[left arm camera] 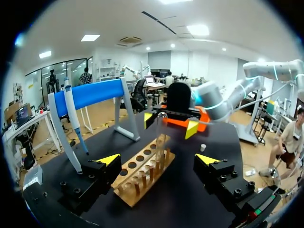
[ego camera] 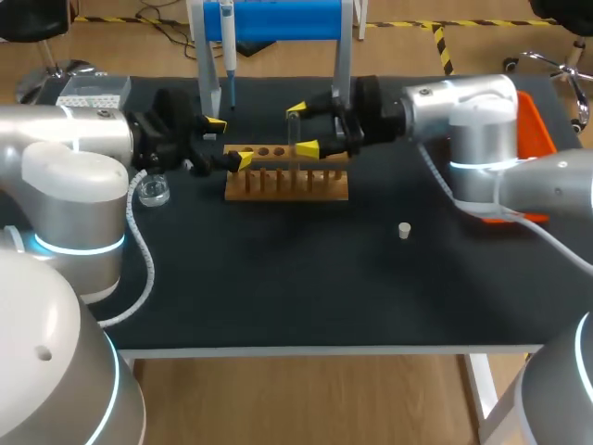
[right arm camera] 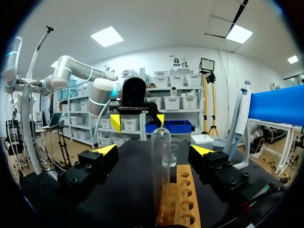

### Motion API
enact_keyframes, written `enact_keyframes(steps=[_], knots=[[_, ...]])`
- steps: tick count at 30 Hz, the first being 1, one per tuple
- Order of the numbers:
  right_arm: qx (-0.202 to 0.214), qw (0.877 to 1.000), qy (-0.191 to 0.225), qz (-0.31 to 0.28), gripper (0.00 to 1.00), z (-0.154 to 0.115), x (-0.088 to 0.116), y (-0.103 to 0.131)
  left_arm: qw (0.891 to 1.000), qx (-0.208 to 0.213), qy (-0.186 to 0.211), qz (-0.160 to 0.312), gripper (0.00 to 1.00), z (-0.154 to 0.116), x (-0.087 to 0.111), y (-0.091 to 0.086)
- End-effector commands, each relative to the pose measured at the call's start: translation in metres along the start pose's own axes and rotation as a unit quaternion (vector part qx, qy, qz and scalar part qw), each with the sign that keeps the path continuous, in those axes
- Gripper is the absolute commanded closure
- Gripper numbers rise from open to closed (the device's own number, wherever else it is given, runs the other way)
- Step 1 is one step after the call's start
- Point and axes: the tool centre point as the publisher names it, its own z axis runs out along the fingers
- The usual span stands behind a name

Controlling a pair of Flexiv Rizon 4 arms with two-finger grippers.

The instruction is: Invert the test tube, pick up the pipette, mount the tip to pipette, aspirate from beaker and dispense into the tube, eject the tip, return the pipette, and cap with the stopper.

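Tube stands closed end up in the rack, so we judge inversion still due. Our right gripper faces it with fingers released, lined up to grasp; left gripper, likewise spread, waits opposite.

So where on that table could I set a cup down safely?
The wide bare strip of table between the wooden rack and the near edge, left of the small white stopper. Crowded at the back: the left claw and right claw hover at the rack, with the beaker beside the left one.
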Motion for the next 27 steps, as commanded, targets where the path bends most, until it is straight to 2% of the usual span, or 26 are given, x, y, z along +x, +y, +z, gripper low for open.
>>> enact_keyframes(steps=[1, 17, 21, 22, 27], knots=[[-0.004, 1.000, 0.005, 0.001, 0.00, 0.003, -0.005, -0.004, 1.000, -0.002, 0.002, -0.001, 0.00, 0.000, -0.001, -0.001], [-0.010, 1.000, 0.008, 0.001, 0.00, 0.013, -0.008, -0.006, 1.000, -0.002, 0.002, -0.001, 0.00, 0.000, -0.001, -0.001], [-0.012, 1.000, 0.006, 0.002, 0.16, 0.013, -0.009, -0.006, 1.000, -0.002, 0.002, -0.001, 0.00, 0.000, -0.001, -0.001], [-0.012, 1.000, 0.006, 0.002, 0.27, 0.013, -0.009, -0.006, 1.000, -0.002, 0.002, -0.001, 0.00, 0.000, -0.001, -0.001], [-0.012, 1.000, 0.003, 0.003, 0.24, 0.011, -0.008, -0.006, 1.000, -0.002, 0.002, -0.001, 0.00, 0.000, -0.001, -0.001]])
